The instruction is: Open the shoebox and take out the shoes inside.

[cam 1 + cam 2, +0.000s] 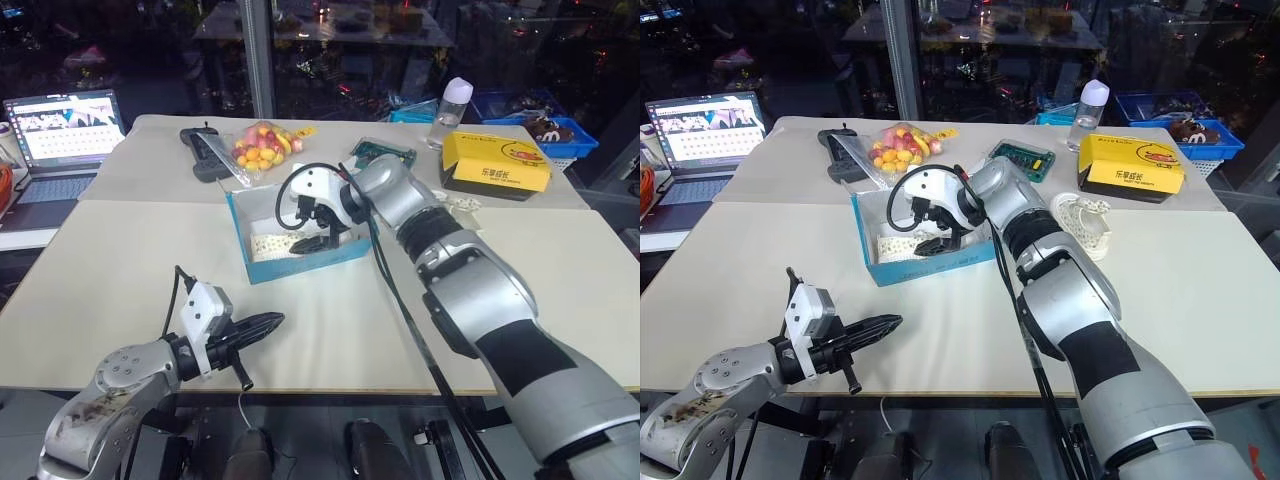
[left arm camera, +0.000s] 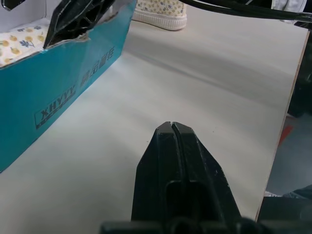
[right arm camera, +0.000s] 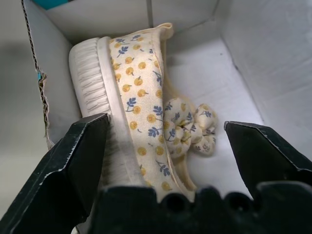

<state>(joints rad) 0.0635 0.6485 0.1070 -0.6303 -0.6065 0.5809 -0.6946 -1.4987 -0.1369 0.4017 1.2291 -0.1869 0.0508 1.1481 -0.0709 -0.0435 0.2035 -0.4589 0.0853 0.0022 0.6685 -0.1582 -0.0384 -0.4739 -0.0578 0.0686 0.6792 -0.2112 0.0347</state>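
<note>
Head views: the shoebox (image 1: 300,250), an open blue cardboard carton with a white interior, sits on the pale tabletop (image 1: 330,330) in front of the robot; the right gripper (image 1: 318,238) reaches down into it with its fingers spread wide, holding nothing. One shoe (image 1: 1085,222) already lies on the table outside the box, near the yellow box (image 1: 497,165). The left gripper (image 1: 262,325) hovers low over the table near its front edge, well apart from the box, fingers pressed together and empty. Left wrist view: the closed fingertips (image 2: 171,134) point across bare tabletop; the box wall (image 2: 58,92) is matte printed card with a torn, ragged upper edge, so it is judged light and easily crushed or slid if pushed sideways. Right wrist view: the remaining shoe (image 3: 131,107) lies on its side inside the box, against one wall, between the open fingers (image 3: 80,156). Its upper is soft cream fabric printed with yellow fruit and blue leaves, with a knotted bow (image 3: 190,129) at the toe; the sole (image 3: 90,83) is ribbed white rubber. Judgement: the shoe is light and pliable; the fabric collapses under pressure, so the firmer sole edge and side wall together offer the most secure hold, not the bow
</note>
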